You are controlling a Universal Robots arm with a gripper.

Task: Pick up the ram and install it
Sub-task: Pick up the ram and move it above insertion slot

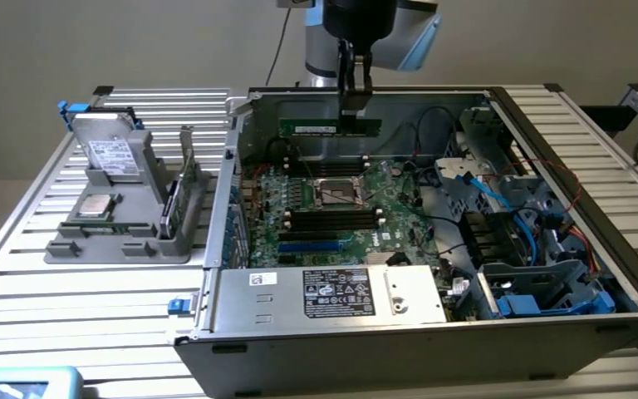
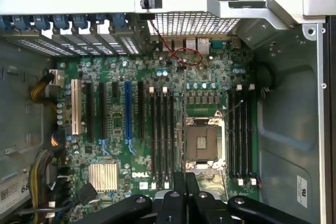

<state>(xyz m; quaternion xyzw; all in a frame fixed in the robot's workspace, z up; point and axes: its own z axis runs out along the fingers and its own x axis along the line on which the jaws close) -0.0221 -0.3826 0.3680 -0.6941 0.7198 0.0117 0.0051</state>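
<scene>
Ext. cam is sitting high and well back from the claw [image 1: 352,112], tilting down over the whole open PC case [image 1: 296,349] and slatted table [image 1: 31,274]. Wrist cam is riding just behind the claw, looking straight down at close range. Both are sharing the motherboard [image 2: 113,129] w/ CPU socket [image 2: 202,142] beneath the claw.

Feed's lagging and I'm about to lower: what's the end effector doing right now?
End effector: closed, holding the ram.
</scene>
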